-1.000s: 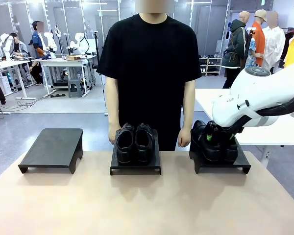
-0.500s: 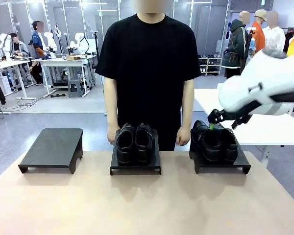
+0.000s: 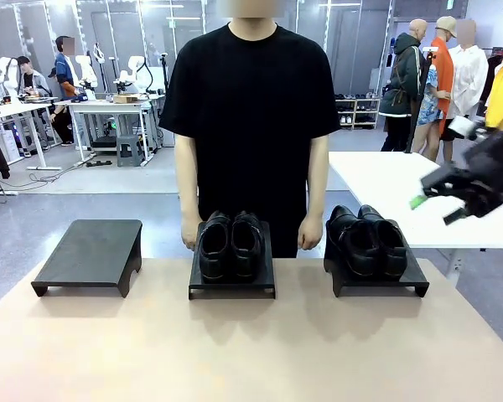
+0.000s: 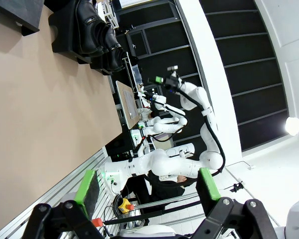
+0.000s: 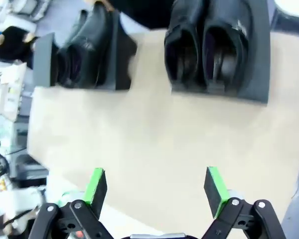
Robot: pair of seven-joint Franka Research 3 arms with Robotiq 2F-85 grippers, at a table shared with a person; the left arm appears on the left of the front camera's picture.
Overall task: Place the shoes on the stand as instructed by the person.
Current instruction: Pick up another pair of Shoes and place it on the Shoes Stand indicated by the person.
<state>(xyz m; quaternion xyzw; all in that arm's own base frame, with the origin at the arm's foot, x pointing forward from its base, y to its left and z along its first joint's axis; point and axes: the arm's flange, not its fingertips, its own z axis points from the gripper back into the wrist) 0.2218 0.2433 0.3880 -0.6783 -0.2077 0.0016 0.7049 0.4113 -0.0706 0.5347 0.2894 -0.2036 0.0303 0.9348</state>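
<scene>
Here three black stands sit in a row along the far edge of the tan surface (image 3: 235, 352). The left stand (image 3: 90, 254), at about 9 o'clock from the middle one, is bare on top. The middle stand (image 3: 232, 283) carries one pair of glossy black shoes (image 3: 230, 244), toes away from the robot, side by side and touching. The right stand (image 3: 377, 280), at 3 o'clock from the middle one, carries the second pair (image 3: 367, 241), also side by side. The person (image 3: 251, 126) in the black T-shirt stands at 12 o'clock behind the middle stand, arms hanging, one hand (image 3: 190, 234) just beside the stand's left edge and the other hand (image 3: 308, 239) near its right edge. The right gripper (image 3: 440, 201) hangs in the air at 2 o'clock from the right stand, well apart from the shoes, blurred; in the right wrist view its green-padded fingers (image 5: 96, 185) stand wide apart with nothing between them. The left gripper (image 4: 147, 186), in its own wrist view, likewise has its fingers (image 4: 87, 186) spread wide and holds nothing.
</scene>
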